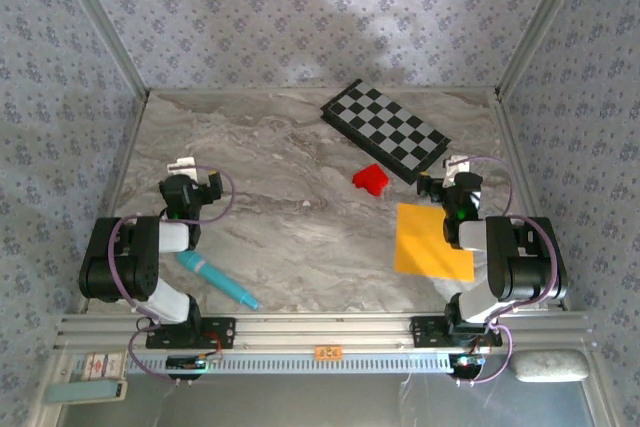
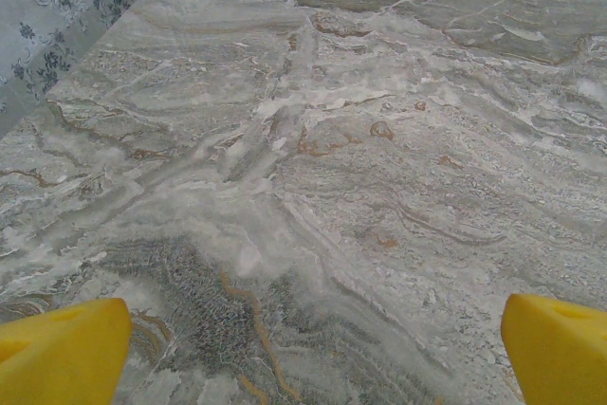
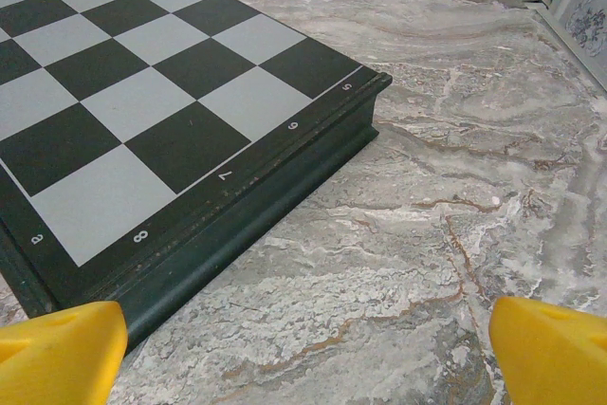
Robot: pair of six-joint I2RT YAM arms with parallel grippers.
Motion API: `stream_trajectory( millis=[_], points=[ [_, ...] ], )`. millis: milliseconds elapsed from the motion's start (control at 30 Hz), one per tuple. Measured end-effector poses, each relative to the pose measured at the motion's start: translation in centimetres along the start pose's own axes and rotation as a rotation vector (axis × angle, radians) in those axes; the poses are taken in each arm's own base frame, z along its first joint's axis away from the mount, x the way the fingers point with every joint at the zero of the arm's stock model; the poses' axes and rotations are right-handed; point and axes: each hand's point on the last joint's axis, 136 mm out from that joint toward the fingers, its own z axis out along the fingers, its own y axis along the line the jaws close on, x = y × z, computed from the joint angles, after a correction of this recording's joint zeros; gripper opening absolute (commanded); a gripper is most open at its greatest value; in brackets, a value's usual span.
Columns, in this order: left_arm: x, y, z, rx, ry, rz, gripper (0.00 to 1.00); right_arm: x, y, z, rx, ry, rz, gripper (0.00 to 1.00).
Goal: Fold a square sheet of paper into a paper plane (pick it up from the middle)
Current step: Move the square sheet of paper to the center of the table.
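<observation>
While both arms sat low near their bases, the job looked unstarted: the square sheet of paper (image 1: 430, 240) lay flat on the tabletop (image 1: 290, 177), with no crease, fold or lifted edge that I could make out, and nothing plane-shaped anywhere. By my reading every step was left: the pick-up, all the folds, and setting down a finished dart. Sheet position: right side of the tabletop, toward the near edge, just in front of the right arm (image 1: 505, 257), which covered its right-hand corner in the overhead view. The red block (image 1: 369, 179) lay beyond its far-left corner, apart from it, and the checkerboard (image 1: 385, 130) farther back again. Being square and unfolded, the sheet had no long axis and no nose to point anywhere; its sides ran roughly near-to-far, skewed a little, the near edge slanting down toward the right. Left hand (image 2: 313, 348): fingers wide apart, nothing between them, bare marble ahead. Right hand (image 3: 308, 350): likewise spread wide and gripping nothing, looking at the checkerboard's corner, out past the sheet's far edge. A teal pen (image 1: 215, 279) lay by the left arm, well apart from the sheet.
</observation>
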Motion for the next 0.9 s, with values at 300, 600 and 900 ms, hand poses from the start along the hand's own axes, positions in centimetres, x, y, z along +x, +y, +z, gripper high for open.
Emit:
stream_trajectory(
  millis=[300,600,900],
  points=[
    [0.0,0.0,0.0,0.000,0.000,0.000,1.00,0.0,0.0,0.0,0.000,0.000,0.000,1.00],
    [0.0,0.0,0.0,0.000,0.000,0.000,1.00,0.0,0.0,0.0,0.000,0.000,0.000,1.00],
    [-2.9,0.4,-1.7,-0.020,-0.005,-0.006,1.00,-2.9,0.4,-1.5,-0.001,0.014,-0.001,1.00]
  ],
)
